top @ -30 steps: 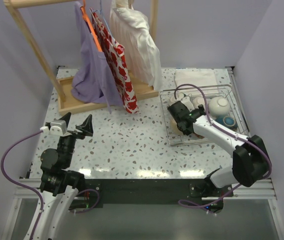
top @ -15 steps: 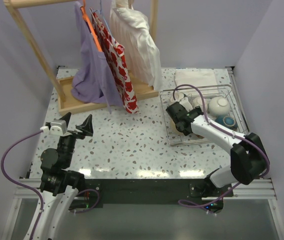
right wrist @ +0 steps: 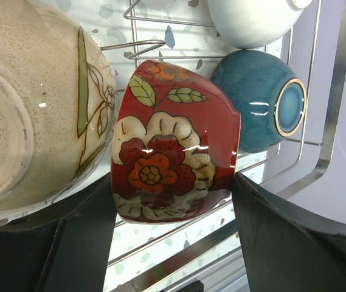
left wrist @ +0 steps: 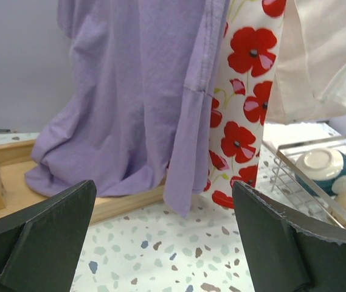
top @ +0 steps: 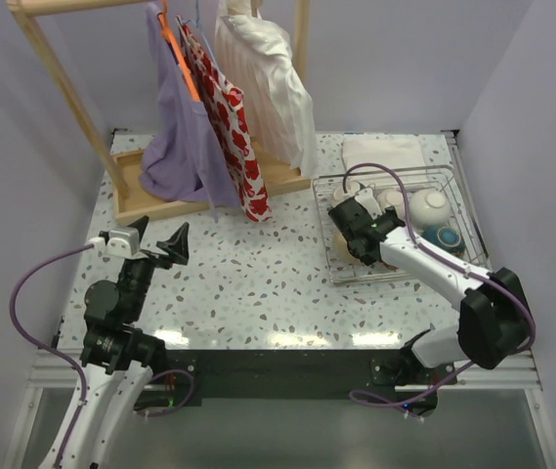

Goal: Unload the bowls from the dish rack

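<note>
Red floral bowl (right wrist: 173,146), glossy glazed ceramic, sits in the silver wire dish rack (right wrist: 337,91), pinched between the two dark fingers of the right claw (right wrist: 174,188). Left of that claw leans a speckled beige bowl (right wrist: 33,103) painted with a green leaf sprig. To its right a teal-blue bowl (right wrist: 258,103) shows its pale-ringed foot, and beyond its tips is a smooth white bowl (right wrist: 252,18). The left claw (left wrist: 163,185) hangs spread wide above the terrazzo-flecked desk (left wrist: 160,255), holding nothing. Ahead of it drape a soft lilac cloth (left wrist: 130,91) and a red-poppy print (left wrist: 245,91).
</note>
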